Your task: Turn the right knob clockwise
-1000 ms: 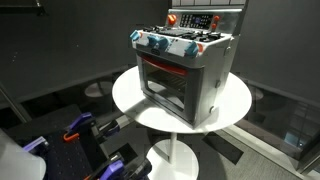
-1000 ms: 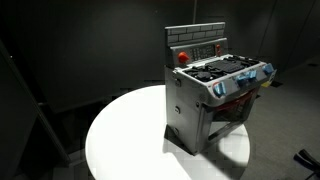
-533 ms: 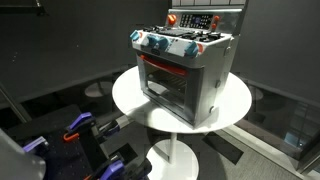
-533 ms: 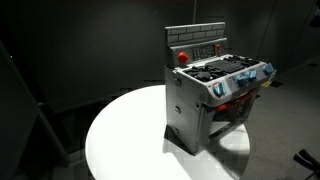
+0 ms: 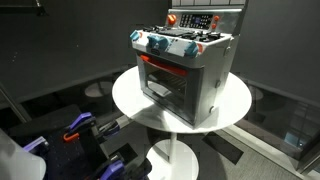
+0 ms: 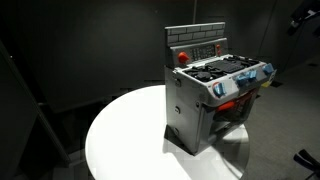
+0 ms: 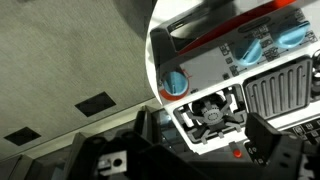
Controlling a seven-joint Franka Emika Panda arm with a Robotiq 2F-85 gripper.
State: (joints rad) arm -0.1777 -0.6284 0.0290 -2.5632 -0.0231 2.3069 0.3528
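The gripper (image 7: 208, 140) is seen low in the wrist view, its jaws spread wide with nothing held between them, above the back of a toy stove (image 7: 210, 65). Beyond it, untouched, the right knob (image 7: 175, 82) is set at the end of the front row. In both exterior views that knob (image 5: 197, 47) (image 6: 265, 70) is shown on the stove, which is stood on a round white table (image 5: 130, 100).

Toy stove (image 5: 205, 80) – grey plastic, sl. glossy; round table (image 5: 128, 95) – smooth, matt white.
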